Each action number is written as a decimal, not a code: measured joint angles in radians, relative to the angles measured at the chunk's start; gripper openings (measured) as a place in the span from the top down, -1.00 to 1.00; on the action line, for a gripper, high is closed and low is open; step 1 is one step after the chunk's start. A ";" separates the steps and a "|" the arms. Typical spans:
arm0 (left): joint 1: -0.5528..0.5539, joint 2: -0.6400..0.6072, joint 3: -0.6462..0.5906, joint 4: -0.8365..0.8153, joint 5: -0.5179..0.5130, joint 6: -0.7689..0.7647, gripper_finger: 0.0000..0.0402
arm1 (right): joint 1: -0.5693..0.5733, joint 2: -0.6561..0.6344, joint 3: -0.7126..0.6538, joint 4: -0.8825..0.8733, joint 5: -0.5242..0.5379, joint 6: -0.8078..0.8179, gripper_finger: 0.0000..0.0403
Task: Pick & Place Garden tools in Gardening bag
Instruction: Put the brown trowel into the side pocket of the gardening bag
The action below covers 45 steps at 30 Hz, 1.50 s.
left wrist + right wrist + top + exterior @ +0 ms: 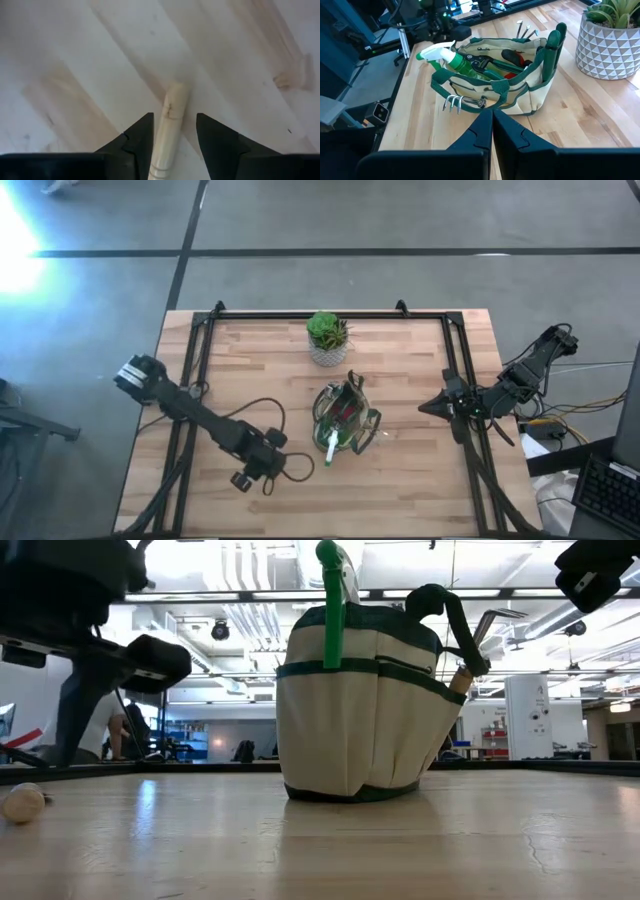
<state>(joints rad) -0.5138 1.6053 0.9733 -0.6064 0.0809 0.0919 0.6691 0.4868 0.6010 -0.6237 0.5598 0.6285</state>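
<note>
The gardening bag point(345, 420) stands upright mid-table. It holds garden tools: a green-and-white tool point(445, 55), black pruners point(482, 61), a red-and-black item point(512, 62) and a rake fork point(490, 625). A pale wooden tool handle point(170, 125) lies on the table near the front left, with its rounded end point(22, 802) showing in the low view. My left gripper point(175, 116) points down over it, open, one finger on either side of the handle. The rest of that tool is hidden. My right gripper point(492, 125) is shut and waits at the table's right side.
A green plant in a white patterned pot point(327, 340) stands behind the bag near the far edge. A black frame rail point(300, 315) runs along the table's far side, with more rails at left and right. A cable point(290, 470) loops beside my left wrist.
</note>
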 joint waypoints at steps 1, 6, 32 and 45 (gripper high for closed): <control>-0.004 0.010 0.011 -0.006 0.000 0.009 0.26 | 0.000 0.000 0.000 0.000 0.000 0.000 0.96; -0.021 0.040 0.039 -0.015 0.000 0.039 0.26 | 0.000 0.000 0.000 0.000 0.000 0.000 0.96; -0.028 0.043 -0.032 0.078 -0.058 0.070 0.26 | 0.000 0.000 -0.001 0.000 0.000 0.000 0.96; -0.028 0.038 -0.112 0.181 -0.065 0.053 0.27 | 0.000 0.000 -0.001 0.000 0.000 0.000 0.96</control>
<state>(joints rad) -0.5413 1.6428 0.8615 -0.4250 0.0155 0.1447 0.6689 0.4867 0.5999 -0.6238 0.5598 0.6285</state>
